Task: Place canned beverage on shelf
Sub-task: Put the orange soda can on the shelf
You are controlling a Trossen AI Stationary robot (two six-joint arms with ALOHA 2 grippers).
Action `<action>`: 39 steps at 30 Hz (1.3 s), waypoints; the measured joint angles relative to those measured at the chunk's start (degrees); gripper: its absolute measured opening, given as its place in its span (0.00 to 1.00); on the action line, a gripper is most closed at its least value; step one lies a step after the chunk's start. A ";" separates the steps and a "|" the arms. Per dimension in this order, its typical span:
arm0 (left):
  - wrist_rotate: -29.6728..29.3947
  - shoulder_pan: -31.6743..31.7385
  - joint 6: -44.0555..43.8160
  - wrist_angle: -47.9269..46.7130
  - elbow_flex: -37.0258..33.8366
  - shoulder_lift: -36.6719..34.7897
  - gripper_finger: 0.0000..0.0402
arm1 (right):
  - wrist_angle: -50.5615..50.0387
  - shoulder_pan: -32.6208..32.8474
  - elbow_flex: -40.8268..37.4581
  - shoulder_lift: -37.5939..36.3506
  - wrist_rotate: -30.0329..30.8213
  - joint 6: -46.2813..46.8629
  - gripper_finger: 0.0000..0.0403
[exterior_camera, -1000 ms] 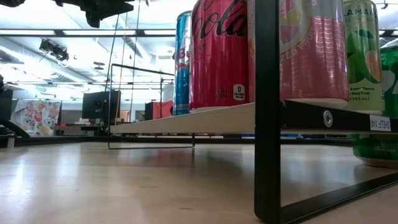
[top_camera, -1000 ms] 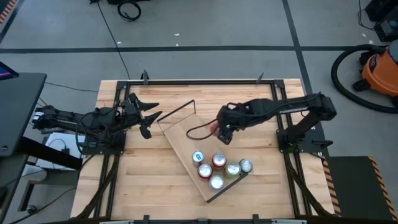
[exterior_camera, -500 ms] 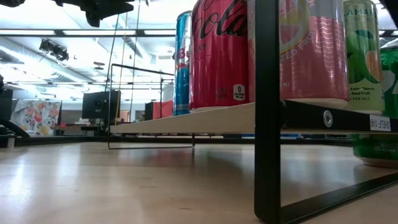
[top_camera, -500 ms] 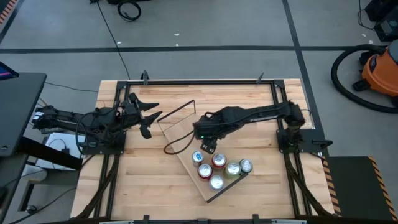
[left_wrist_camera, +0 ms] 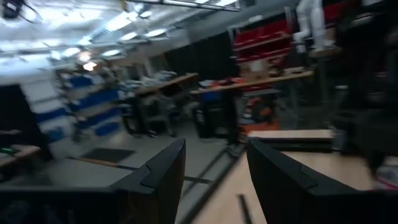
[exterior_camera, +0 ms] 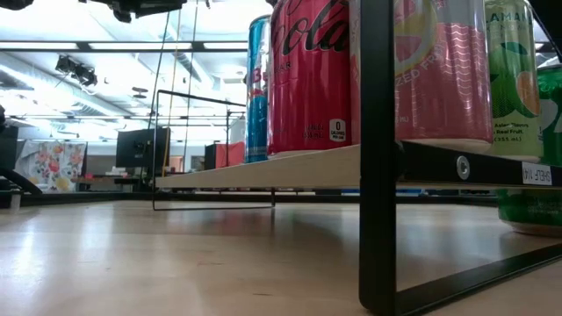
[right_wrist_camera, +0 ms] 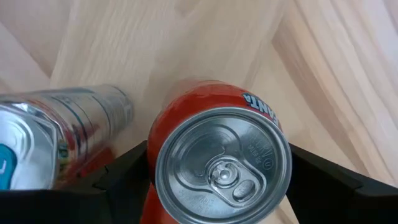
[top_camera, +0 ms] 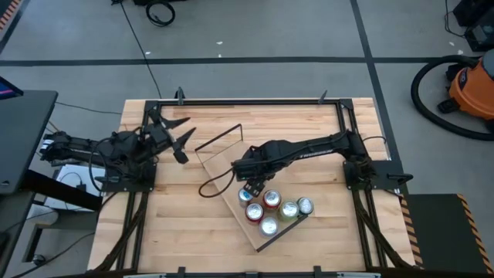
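Observation:
The shelf (top_camera: 220,166) is a long light-wood board with a dark wire frame, lying slantwise on the slatted table. Several cans (top_camera: 272,208) stand upright on its near right end; the low view shows a blue one (exterior_camera: 257,88), a red one (exterior_camera: 309,75) and a pink one (exterior_camera: 439,70). My right gripper (top_camera: 251,185) is over the board beside the blue can (right_wrist_camera: 56,137), shut on an orange can (right_wrist_camera: 221,165). My left gripper (top_camera: 174,133) hovers open near the table's left edge, holding nothing. My right gripper pinches the orange can's side wall just below its top rim (right_wrist_camera: 155,146), one finger (right_wrist_camera: 124,171) on each side. The fingers come from above, pointing steeply down. The can stays upright, lid up, over the shelf board; its own body hides its bottom.
The shelf's bare far left half (top_camera: 212,158) is free board. A dark cable (top_camera: 212,185) loops out from my right gripper's wrist over the shelf. Dark frame rails (top_camera: 247,101) run round the table. A green can (exterior_camera: 531,202) shows low behind the shelf's end frame (exterior_camera: 378,158).
My right gripper has carried the orange can toward the table's left and near edges, over the shelf to beside the blue can, tipping further downward and slowing. My left gripper has swung a little toward the table's far edge.

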 joint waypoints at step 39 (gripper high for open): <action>-1.43 0.00 3.86 7.61 0.00 0.14 0.45 | 1.96 1.86 -0.65 -0.09 -2.36 4.61 0.86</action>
